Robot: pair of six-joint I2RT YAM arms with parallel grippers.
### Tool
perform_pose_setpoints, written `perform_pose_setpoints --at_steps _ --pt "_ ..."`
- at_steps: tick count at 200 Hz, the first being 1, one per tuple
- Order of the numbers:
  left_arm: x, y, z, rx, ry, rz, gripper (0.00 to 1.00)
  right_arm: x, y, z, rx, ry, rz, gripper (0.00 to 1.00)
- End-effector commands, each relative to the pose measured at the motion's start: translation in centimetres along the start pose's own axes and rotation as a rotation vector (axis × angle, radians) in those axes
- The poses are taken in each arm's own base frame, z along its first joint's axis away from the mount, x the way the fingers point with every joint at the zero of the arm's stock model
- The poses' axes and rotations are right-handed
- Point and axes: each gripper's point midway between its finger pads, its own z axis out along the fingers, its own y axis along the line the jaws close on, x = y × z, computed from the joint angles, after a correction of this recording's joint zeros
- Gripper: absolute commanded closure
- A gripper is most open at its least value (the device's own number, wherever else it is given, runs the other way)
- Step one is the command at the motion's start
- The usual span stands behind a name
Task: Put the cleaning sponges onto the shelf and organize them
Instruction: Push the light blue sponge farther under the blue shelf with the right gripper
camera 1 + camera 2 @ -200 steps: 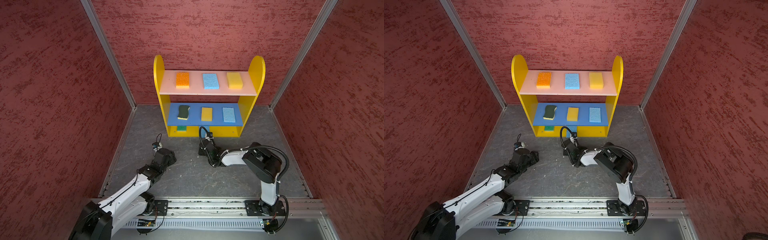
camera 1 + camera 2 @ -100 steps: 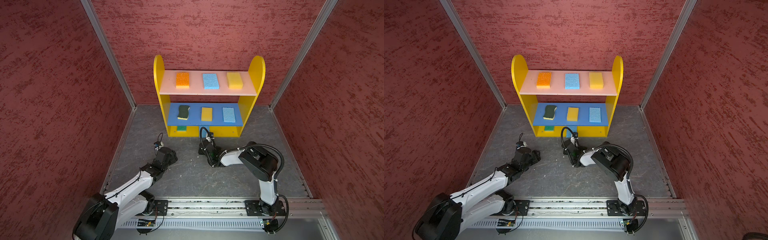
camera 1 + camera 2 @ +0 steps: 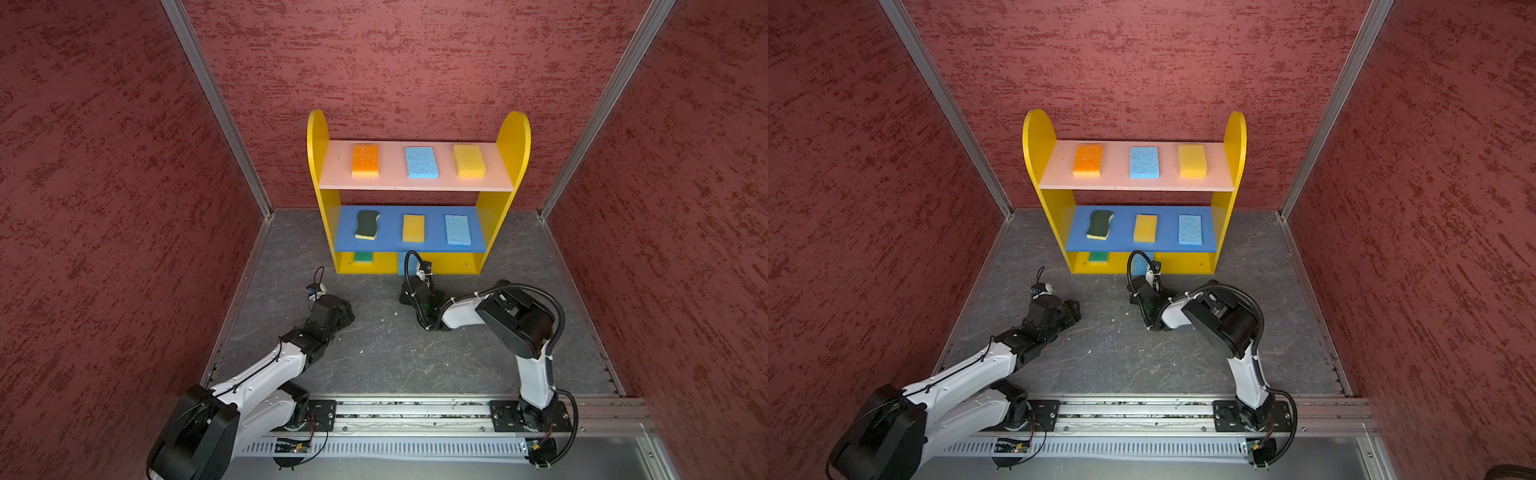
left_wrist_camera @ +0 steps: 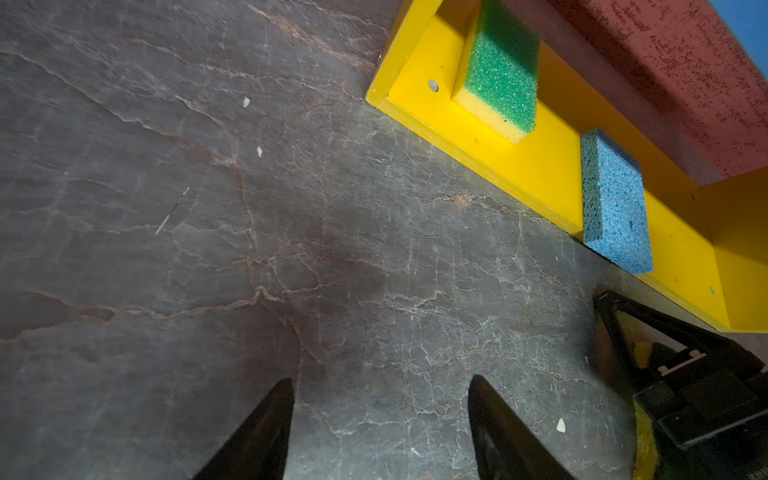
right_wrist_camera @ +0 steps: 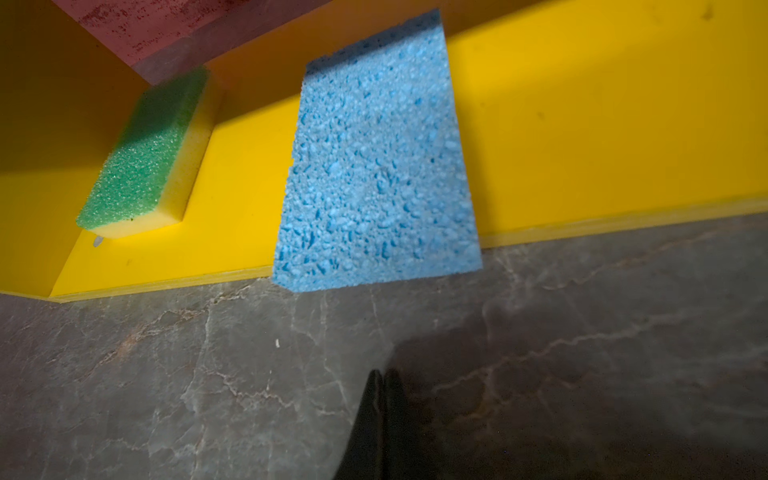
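The shelf [image 3: 318, 166] stands in the middle of both top views, at the back of the grey surface [image 3: 382, 357] and against the red rear wall.

Three sponges lie in a row on its pink upper board:
- the orange sponge [image 3: 365, 160] at the left
- the upper blue sponge [image 3: 421, 162] in the centre
- the upper yellow sponge [image 3: 469, 161] at the right

The blue middle board also holds three, all apart from each other:
- the dark green scourer [image 3: 367, 224] at the left
- the middle yellow sponge [image 3: 413, 228] in the centre
- the middle blue sponge [image 3: 458, 229] at the right

On the yellow base, the green-topped sponge [image 4: 498, 70] sits fully on the board near the left side panel. The lower blue sponge [image 5: 376, 166] lies near it but not touching. Its near end sticks out past the base's front edge, over the grey surface.

The left hand [image 4: 380, 415] is left of centre in the top views, low over bare surface and well short of the shelf. Its fingers stand moderately wide apart with nothing between them.

The right hand [image 5: 380, 399] is just in front of the shelf's base, near the lower blue sponge but not touching it. Its fingers are pressed together and hold nothing.
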Motion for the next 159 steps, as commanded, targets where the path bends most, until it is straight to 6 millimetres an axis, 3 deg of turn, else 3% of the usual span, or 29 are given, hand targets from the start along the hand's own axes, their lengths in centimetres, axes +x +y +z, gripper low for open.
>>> perform_pose_setpoints --at_steps 1,159 --pt "0.05 0.21 0.25 0.002 -0.005 -0.001 0.33 2.02 -2.49 1.13 0.071 0.04 -0.009 1.0" --pt "0.6 -0.1 1.05 0.009 0.022 -0.01 0.33 1.27 -2.37 1.37 0.065 0.085 -0.04 1.0"
